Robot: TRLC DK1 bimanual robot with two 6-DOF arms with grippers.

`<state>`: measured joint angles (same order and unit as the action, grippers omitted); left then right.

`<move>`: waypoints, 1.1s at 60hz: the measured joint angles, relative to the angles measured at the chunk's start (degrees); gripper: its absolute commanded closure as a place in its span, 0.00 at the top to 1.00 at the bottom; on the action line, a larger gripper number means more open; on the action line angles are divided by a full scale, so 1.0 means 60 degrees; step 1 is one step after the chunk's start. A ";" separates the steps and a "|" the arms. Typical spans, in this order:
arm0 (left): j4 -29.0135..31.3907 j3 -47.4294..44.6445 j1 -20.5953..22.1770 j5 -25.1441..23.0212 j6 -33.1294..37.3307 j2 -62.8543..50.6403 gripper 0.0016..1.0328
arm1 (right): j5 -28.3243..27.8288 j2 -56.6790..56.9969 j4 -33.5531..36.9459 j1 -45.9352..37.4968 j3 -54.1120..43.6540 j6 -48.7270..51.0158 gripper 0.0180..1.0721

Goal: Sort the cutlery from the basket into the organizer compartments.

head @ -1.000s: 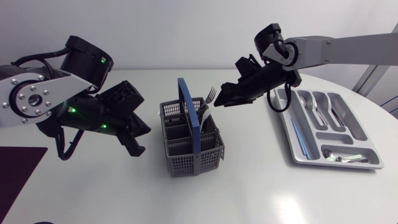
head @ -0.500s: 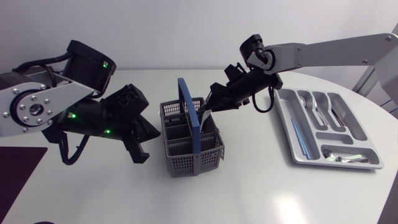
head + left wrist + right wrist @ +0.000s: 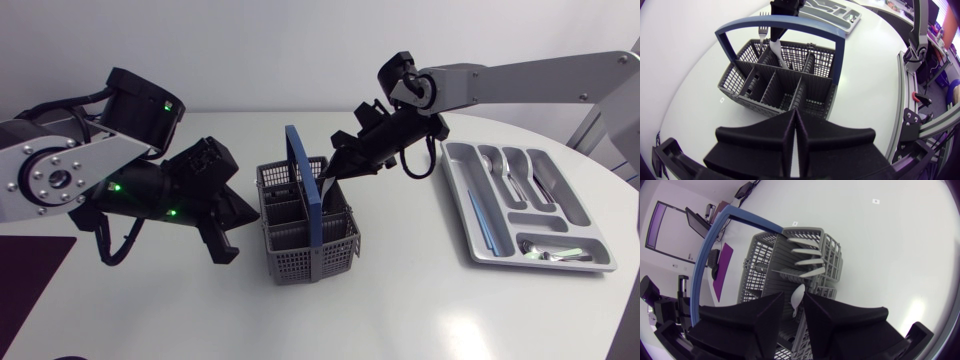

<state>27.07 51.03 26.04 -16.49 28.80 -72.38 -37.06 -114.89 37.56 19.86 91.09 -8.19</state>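
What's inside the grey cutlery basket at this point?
A fork stands tines-up in one compartment, and a second silver piece sits between the right gripper's fingers. The basket's dividers hide the compartment floors.

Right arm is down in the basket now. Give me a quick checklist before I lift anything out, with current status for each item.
1. Right gripper positioned at the basket, over its rear compartment: ok.
2. Firm hold on the pale cutlery piece in front of it: cannot tell from any view.
3. Blue handle out of the lift path: ok. The gripper sits beside it, not under it, so a straight pull up looks free.
4. Neighbouring fork clear of the piece: cannot tell. It stands close by and might snag.
5. Left gripper out of the way: ok. It is shut, empty and apart from the basket.
6. Organizer unobstructed: ok.
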 measured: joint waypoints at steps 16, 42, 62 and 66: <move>-0.0029 -0.0069 0.0000 0.0000 0.0000 0.0000 0.03 | 0.0186 0.0000 0.0182 0.0200 0.0000 0.0004 0.24; -0.0033 -0.0124 0.0000 -0.0033 0.0000 0.0000 0.03 | 0.1122 -0.0157 0.0197 0.0339 0.0291 0.0004 0.25; -0.0033 -0.0131 0.0000 -0.0138 0.0000 0.0000 0.03 | 0.2208 -0.0102 0.0175 0.0648 0.0397 -0.0036 0.25; -0.0040 -0.0168 0.0000 -0.0142 0.0000 0.0000 0.03 | 0.2419 -0.0102 0.0179 0.0696 0.0430 -0.0073 0.25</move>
<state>26.83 50.02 26.04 -17.34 28.80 -72.38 -22.55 -115.50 38.63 24.03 93.67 -8.62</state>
